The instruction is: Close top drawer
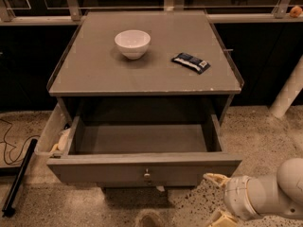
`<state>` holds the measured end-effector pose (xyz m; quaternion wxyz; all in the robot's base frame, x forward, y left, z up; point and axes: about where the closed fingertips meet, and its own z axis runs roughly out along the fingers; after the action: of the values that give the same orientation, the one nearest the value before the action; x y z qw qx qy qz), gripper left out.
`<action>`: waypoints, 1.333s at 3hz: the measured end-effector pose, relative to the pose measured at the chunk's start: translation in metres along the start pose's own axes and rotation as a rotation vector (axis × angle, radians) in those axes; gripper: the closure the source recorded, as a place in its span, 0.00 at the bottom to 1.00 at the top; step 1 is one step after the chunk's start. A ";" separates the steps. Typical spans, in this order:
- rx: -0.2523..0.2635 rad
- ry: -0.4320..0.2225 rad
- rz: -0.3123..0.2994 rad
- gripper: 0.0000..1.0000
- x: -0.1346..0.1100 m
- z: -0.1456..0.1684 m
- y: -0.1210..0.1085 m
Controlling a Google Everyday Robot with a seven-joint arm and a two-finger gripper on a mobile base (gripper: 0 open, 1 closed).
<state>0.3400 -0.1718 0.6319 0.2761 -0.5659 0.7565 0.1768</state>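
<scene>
The top drawer (142,167) is a wide grey drawer pulled far out of the cabinet, and its inside is empty. Its flat front faces me, with a small round metal knob (147,174) at the centre. My gripper (214,197) is at the lower right, just off the right end of the drawer front and slightly below it. Its pale fingers (213,177) are spread apart and hold nothing. The upper finger is close to the front's right corner; I cannot tell whether it touches.
On the cabinet top (94,74) stand a white bowl (132,42) and a dark blue packet (191,62). A pale bin (49,134) hangs at the cabinet's left side. A black bar (18,179) and a cable lie on the floor at left. A white pole (289,91) stands at right.
</scene>
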 end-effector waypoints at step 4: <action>0.155 -0.011 -0.172 1.00 -0.082 -0.032 -0.147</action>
<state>0.4898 -0.1721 0.7143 0.3375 -0.6046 0.7150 0.0965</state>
